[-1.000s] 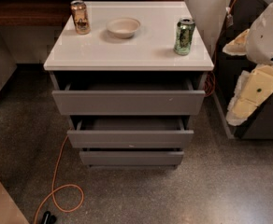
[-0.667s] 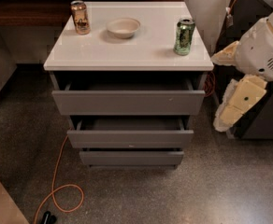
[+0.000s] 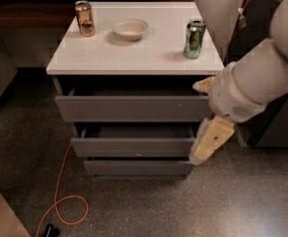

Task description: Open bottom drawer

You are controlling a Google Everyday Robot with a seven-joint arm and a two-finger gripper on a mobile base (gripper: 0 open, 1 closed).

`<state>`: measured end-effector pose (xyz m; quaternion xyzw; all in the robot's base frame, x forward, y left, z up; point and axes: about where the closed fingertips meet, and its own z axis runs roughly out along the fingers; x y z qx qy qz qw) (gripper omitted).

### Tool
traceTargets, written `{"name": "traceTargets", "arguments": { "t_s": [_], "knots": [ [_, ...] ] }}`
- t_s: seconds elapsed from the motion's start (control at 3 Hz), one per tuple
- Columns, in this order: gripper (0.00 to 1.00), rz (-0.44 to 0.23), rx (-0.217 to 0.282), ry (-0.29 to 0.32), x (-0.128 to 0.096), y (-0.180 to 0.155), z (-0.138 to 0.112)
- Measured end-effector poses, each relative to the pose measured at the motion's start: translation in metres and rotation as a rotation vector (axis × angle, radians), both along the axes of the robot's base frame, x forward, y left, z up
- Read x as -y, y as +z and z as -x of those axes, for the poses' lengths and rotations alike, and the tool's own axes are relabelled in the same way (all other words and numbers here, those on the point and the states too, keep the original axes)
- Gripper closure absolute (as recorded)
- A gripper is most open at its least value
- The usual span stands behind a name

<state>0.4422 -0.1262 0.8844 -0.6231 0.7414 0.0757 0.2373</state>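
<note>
The bottom drawer is the lowest grey front of the white-topped cabinet. Its front sits further back than the middle drawer's front, and none of its interior shows. The middle drawer and the top drawer are each pulled out a little, with dark gaps above their fronts. My gripper is in front of the cabinet's right side. It is open: one cream finger is by the top drawer's right end, and the other finger hangs over the middle drawer's right end, just above the bottom drawer's right corner.
On the cabinet top stand a brown can, a pale bowl and a green can. An orange cable loops on the speckled floor at front left. Dark furniture stands to the right behind my arm.
My arm has swung left from beside the cabinet to in front of its right side, and the gripper has come down to the level of the middle drawer. The drawers have not moved.
</note>
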Motion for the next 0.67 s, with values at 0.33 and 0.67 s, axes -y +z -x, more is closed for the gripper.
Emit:
{"name": "traceTargets", "arguments": {
  "t_s": [0.33, 0.67],
  "knots": [
    [0.0, 0.052, 0.013, -0.007, -0.029, -0.062, -0.005],
    [0.0, 0.062, 0.018, -0.021, -0.048, -0.098, -0.01]
  ]
}}
